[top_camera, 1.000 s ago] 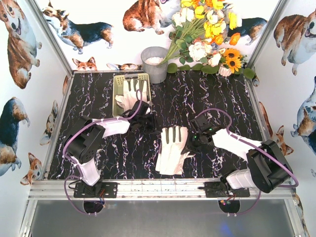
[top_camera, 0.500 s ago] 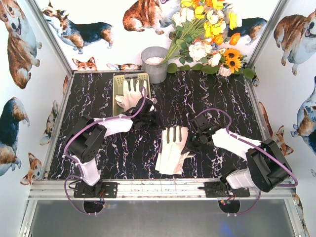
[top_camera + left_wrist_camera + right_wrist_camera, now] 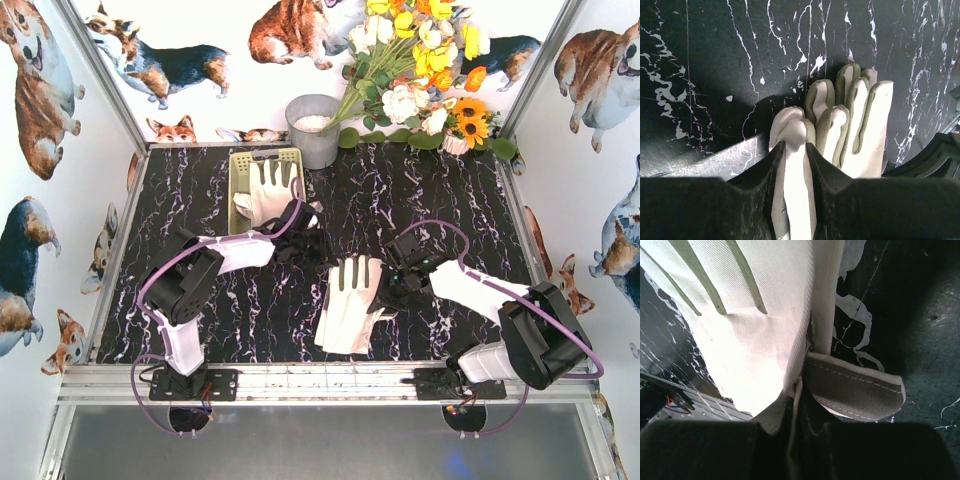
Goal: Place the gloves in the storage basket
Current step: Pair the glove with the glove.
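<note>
The pale yellow-green storage basket stands at the back left with cream-white gloves lying in it. More gloves lie stacked on the black marbled table in the middle, fingers pointing away. My left gripper is at their far left corner; in the left wrist view it is closed on one cream glove finger. My right gripper is at the stack's right edge; in the right wrist view it pinches the glove's edge beside a grey cuff patch.
A grey metal bucket stands just right of the basket at the back. A bunch of artificial flowers fills the back right. Corgi-print walls close in both sides. A metal rail runs along the near edge.
My left gripper has moved a little to the right, staying at the middle gloves' far left corner. The right gripper has stayed at the stack's right edge.
</note>
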Motion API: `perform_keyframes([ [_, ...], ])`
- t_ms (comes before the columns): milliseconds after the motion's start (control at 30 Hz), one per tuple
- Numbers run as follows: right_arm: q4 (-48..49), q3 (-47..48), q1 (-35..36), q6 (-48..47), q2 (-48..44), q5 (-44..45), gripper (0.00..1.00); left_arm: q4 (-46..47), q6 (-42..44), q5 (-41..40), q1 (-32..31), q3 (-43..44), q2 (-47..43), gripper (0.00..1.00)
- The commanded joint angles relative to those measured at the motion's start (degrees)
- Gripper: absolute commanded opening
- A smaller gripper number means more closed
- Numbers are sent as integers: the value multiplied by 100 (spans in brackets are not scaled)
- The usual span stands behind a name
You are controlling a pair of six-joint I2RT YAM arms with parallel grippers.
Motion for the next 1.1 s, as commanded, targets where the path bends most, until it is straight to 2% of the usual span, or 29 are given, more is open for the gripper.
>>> perform_keyframes([
  [0,51,196,-34,-100,-148,95,0,-268,243,-178,-74,162,94,20],
  [167,47,188,-39,-101,-171,95,0,-333,323,-194,-109,228,178,23],
  [367,-3,227,-47,-144,-204,112,0,-379,401,-239,-243,448,226,7],
  [467,-126,314,-56,-161,-293,117,0,-473,402,-327,-244,488,97,3],
  [833,-655,609,-83,83,-917,-98,0,-967,343,-594,-248,550,-618,0],
  [1067,-187,280,-70,586,-967,-376,0,-1464,549,-767,-247,1066,-420,0],
])
